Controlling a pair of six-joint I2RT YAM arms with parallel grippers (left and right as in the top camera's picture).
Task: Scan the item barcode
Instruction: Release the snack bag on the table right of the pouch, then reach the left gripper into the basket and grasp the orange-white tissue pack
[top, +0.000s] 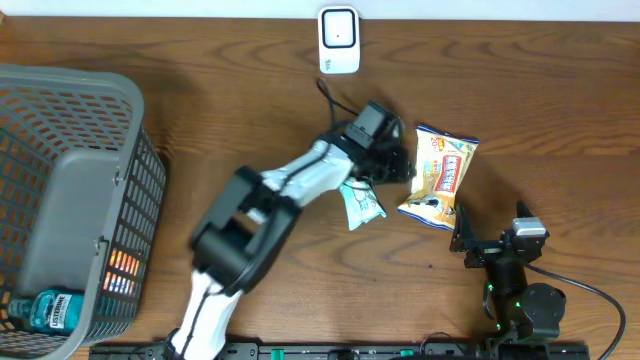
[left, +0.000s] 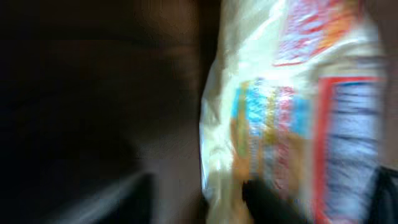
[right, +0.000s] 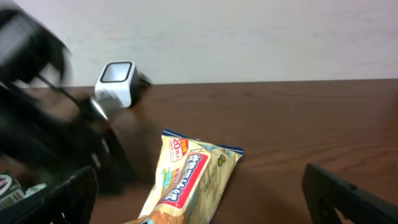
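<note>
- The snack bag (top: 440, 178) lies flat on the counter (top: 560, 120), well apart from the scanner (top: 338, 40).
- Left claw (top: 403, 160): at the bag's left edge. The view is too blurred, so I cannot tell whether it grips.
- Right claw (top: 463, 238): spread wide, empty.
- Step in hand, as I judge it: pinch one edge firmly, lift, and turn the barcode side toward the scanner.

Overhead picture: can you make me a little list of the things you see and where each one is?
scanner: white box, far edge, middle
snack bag: yellow, lying flat, right of centre
small packet: teal, just left of the snack bag
basket: grey, left side
blue bottle: lying inside the basket
left tool: at the snack bag's left edge; grip unclear
right tool: open, near the snack bag, holding nothing
</note>
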